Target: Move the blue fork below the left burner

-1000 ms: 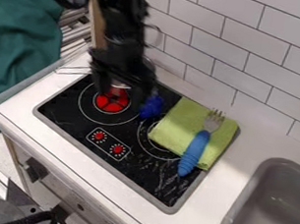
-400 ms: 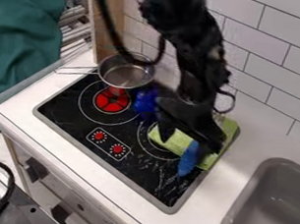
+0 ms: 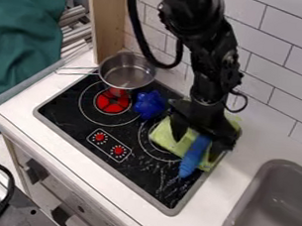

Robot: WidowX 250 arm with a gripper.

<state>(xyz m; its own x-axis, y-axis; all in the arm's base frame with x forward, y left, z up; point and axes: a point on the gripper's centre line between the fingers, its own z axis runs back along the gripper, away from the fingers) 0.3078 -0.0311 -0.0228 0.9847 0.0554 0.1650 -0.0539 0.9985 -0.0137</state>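
My gripper (image 3: 196, 145) hangs over the right part of the stove, its two fingers spread apart. One finger is on the left above the green cloth, the other on the right beside the fork's handle. The blue fork (image 3: 190, 160) lies slanted across the cloth, its handle's lower end over the black stovetop. Its metal tines are hidden behind the gripper. The left burner (image 3: 112, 101) is the red one, ringed by white circles.
The green cloth (image 3: 171, 140) covers part of the right burner. A metal pan (image 3: 126, 73) stands at the stove's back left corner, with a blue toy (image 3: 149, 104) between the burners. Two red knobs (image 3: 99, 137) mark the front panel; a grey sink (image 3: 274, 210) is at right.
My gripper has swung from above the left burner to the right, over the cloth and fork, uncovering the pan. Fork, cloth and blue toy show no clear movement.
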